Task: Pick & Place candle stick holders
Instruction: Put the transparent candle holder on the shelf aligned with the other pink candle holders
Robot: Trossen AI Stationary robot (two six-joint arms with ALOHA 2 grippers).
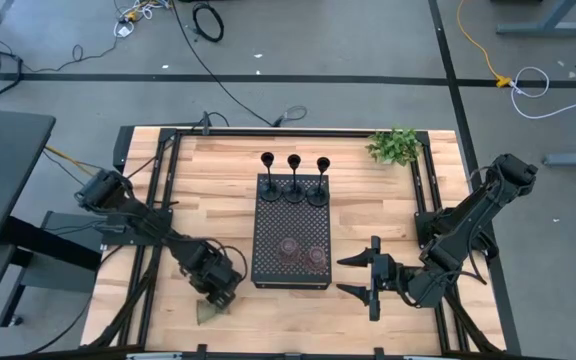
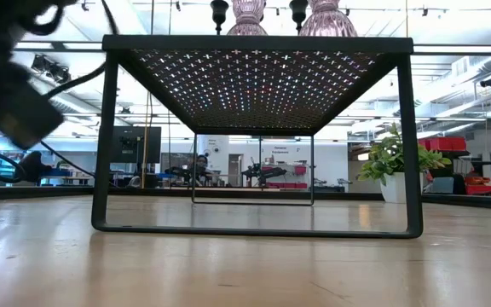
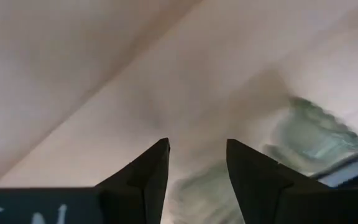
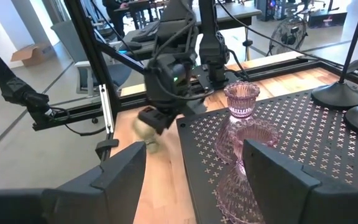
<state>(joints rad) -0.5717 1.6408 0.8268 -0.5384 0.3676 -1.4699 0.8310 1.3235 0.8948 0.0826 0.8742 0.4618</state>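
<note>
Left gripper [image 1: 214, 297] is low at the tray's [image 1: 268, 262] 8 o'clock corner, fingers parted above the green holder [image 1: 208, 314] on the counter [image 1: 218, 190]. Right gripper [image 1: 353, 276] waits at 4 o'clock, fingers spread. Black holders [image 1: 294, 185] and pink holders [image 1: 302, 251] stand on the tray.

Five holders [image 1: 294, 180] stand on the tray [image 1: 292, 270]; plant [image 1: 395, 146] behind-right.

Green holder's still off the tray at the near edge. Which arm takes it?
Left. Its pincer is right over the green holder with fingers open. The right pincer waits open across the tray.
</note>
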